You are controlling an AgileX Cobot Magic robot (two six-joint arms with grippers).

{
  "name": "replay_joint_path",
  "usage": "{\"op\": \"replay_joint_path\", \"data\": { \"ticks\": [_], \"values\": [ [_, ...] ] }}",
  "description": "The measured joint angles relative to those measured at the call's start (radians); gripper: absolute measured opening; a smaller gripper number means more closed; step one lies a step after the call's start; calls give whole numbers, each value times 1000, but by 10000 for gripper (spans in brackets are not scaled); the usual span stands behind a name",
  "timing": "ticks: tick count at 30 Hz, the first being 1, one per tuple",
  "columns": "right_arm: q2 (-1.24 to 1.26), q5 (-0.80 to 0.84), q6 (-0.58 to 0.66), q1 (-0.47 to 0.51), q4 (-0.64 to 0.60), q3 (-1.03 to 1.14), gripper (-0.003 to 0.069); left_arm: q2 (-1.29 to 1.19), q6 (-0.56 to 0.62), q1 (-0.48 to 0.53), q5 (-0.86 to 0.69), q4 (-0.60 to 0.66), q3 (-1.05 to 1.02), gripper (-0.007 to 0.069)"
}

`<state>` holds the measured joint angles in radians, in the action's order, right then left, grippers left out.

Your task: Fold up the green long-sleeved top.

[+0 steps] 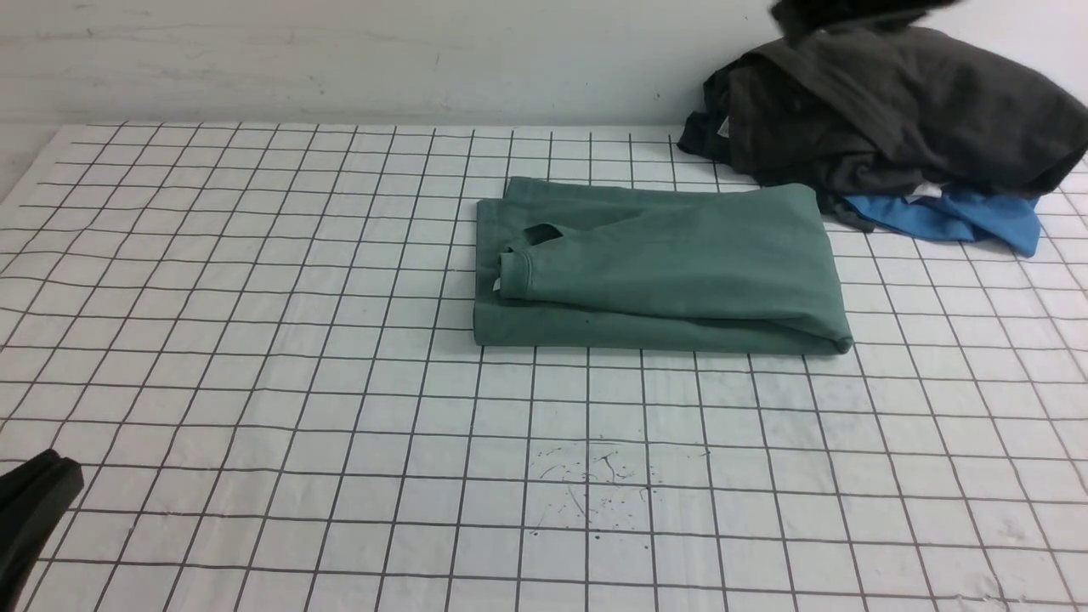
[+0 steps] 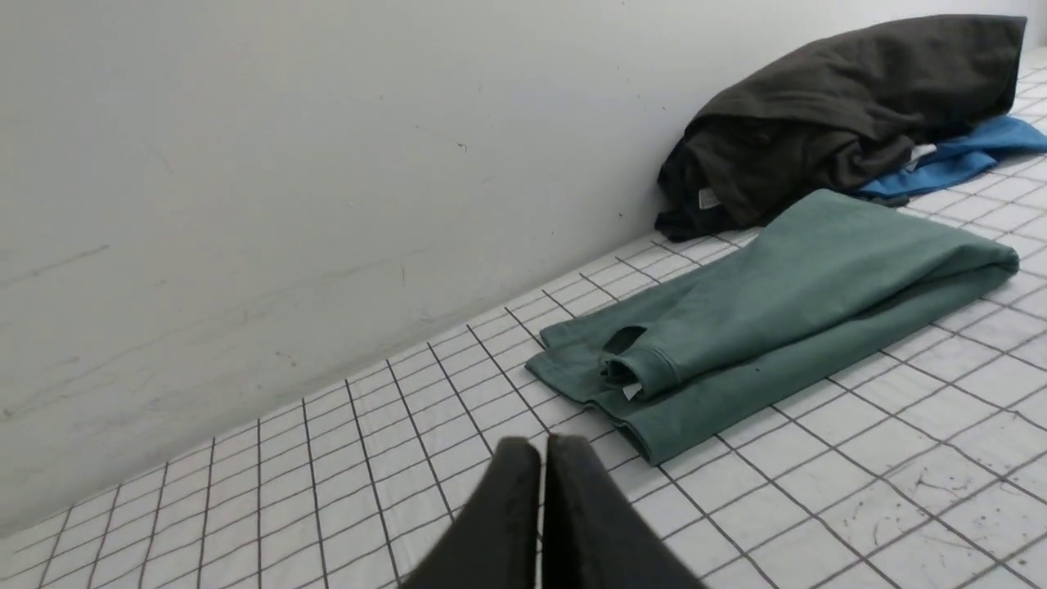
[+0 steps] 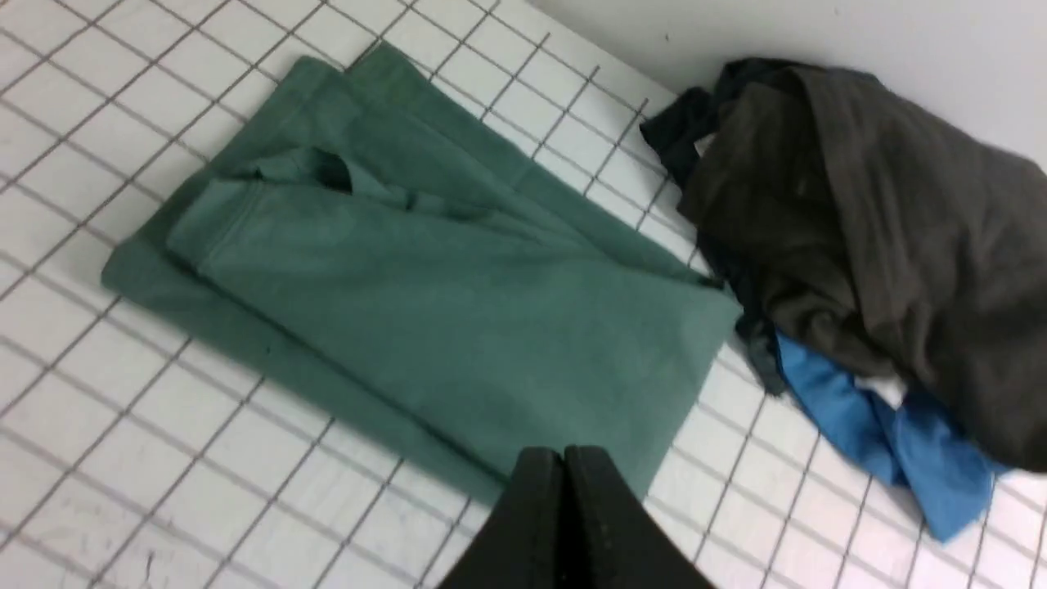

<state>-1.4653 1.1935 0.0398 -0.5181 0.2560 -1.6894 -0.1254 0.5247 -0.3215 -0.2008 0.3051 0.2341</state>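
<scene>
The green long-sleeved top (image 1: 663, 263) lies folded into a flat rectangle on the gridded table, right of centre towards the back. A sleeve with its ribbed cuff (image 1: 514, 274) lies across the folded top at its left end. The top also shows in the left wrist view (image 2: 777, 319) and the right wrist view (image 3: 442, 303). My left gripper (image 1: 64, 474) is shut and empty at the table's near left corner, far from the top; its tips show in the left wrist view (image 2: 541, 443). My right gripper (image 3: 563, 452) is shut and empty, held above the top's near right edge.
A dark grey-black clothes heap (image 1: 901, 110) sits at the back right against the wall, with a bright blue garment (image 1: 960, 217) under its near side, just right of the top. The white gridded table cover (image 1: 255, 340) carries ink specks (image 1: 595, 484) near the front.
</scene>
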Motion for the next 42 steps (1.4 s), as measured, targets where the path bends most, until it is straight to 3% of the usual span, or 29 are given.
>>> {"op": "replay_joint_path", "data": {
  "ticks": [5,9,10,12,15,34,37,42],
  "values": [
    [272,-118,-83,0,-17,382,-14,3,0,0,28,11,-1,-7],
    [568,-432,-138,0,-55,830,-14,3,0,0,33,13,-1,-7],
    [568,-432,-137,0,-55,830,-14,3,0,0,34,13,-1,-7],
    [695,-629,-161,0,-70,1056,-14,3,0,0,35,14,-1,-7],
    [766,-752,-195,0,-75,1204,-14,3,0,0,35,15,-1,-7],
    [836,-816,-273,9,-120,1379,-14,3,0,0,39,17,-1,-7],
    [946,-833,-289,66,-130,1438,-14,5,0,-1,39,17,-2,-7],
    [1241,-874,-265,249,-212,1549,-14,5,0,-1,39,17,-2,-7]
  ]
}}
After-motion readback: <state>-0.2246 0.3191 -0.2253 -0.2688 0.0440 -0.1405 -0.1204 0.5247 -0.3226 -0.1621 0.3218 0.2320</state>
